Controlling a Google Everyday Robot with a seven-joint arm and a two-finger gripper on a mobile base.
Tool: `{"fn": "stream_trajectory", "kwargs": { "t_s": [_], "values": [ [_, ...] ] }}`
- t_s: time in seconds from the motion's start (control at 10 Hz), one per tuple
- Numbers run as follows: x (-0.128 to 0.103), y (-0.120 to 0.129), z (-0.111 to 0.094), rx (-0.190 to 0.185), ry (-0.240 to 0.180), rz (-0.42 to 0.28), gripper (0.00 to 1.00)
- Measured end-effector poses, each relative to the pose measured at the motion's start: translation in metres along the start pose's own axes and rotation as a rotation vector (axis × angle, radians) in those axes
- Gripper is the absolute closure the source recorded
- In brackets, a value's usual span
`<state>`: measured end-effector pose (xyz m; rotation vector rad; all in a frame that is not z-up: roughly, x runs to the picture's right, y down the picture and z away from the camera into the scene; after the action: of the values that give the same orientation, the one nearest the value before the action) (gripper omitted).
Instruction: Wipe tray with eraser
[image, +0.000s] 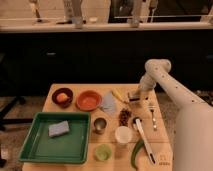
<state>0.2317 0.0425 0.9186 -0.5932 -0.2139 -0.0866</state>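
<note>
The green tray (67, 148) lies at the table's front left, with a grey-blue sponge pad (58, 128) inside it. My gripper (134, 96) hangs low over the back right of the table, far from the tray, its white arm coming in from the right. Its tip is shut above the table, with a small dark shape at it. I cannot make out whether that shape is the eraser. Whether anything is held does not show.
Behind the tray stand a dark bowl (62, 96) and an orange bowl (88, 100), with a blue cloth (108, 102) beside them. A metal cup (99, 125), white cup (123, 134), green cup (103, 151), fork (152, 116) and spatula (142, 137) crowd the middle and right.
</note>
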Motion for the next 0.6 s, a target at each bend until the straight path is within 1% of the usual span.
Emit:
{"fn": "stream_trajectory", "kwargs": {
  "t_s": [0.3, 0.4, 0.6],
  "values": [
    [-0.031, 0.016, -0.010, -0.009, -0.024, -0.072, 1.00],
    [-0.044, 0.026, -0.016, -0.008, -0.036, -0.105, 1.00],
    [-0.063, 0.042, -0.029, 0.001, -0.054, -0.154, 1.00]
  ]
}}
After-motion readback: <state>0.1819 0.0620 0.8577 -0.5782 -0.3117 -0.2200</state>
